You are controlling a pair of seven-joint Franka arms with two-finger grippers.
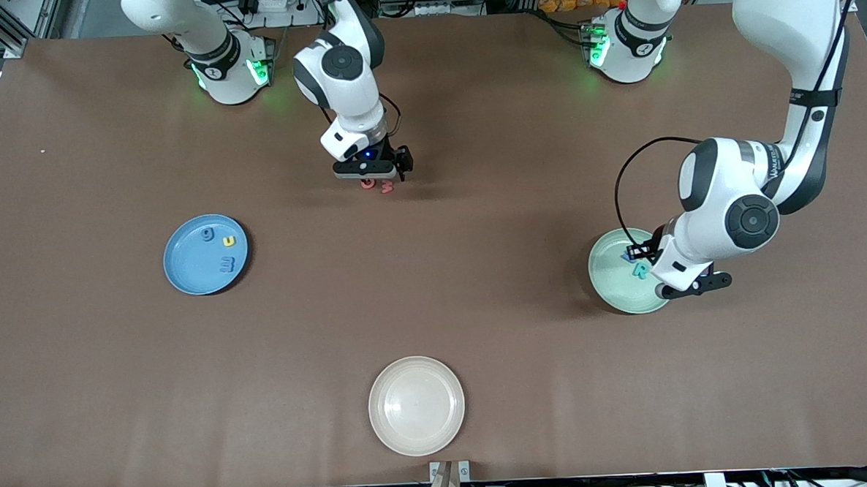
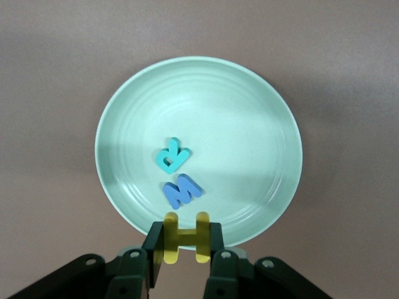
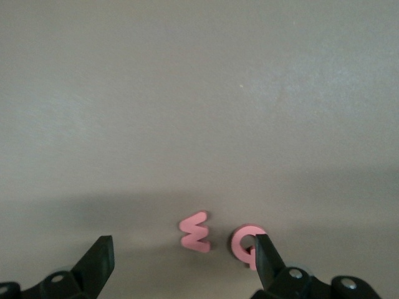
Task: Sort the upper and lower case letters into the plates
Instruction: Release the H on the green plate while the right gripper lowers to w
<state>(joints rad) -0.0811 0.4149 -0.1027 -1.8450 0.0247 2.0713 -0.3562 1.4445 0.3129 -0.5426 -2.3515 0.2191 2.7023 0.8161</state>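
Note:
The mint green plate (image 2: 249,124) (image 1: 610,265) lies toward the left arm's end and holds a teal R (image 2: 171,156) and a blue letter that reads as M or W (image 2: 182,192). Over its rim, my left gripper (image 2: 185,244) (image 1: 634,252) is partly open with a yellow H (image 2: 169,224) between its fingers. The blue plate (image 1: 186,272) toward the right arm's end carries a blue g (image 1: 207,234), a yellow u (image 1: 229,241) and a blue m (image 1: 227,264). My right gripper (image 3: 182,249) (image 1: 376,176) hangs open low over a pink W (image 3: 195,232) and a pink Q (image 3: 240,243) on the table.
A cream round plate (image 1: 416,405) sits near the table's front edge, nearest to the front camera. Brown tabletop (image 1: 435,287) spreads between the three plates. The two arm bases stand along the table edge farthest from the camera.

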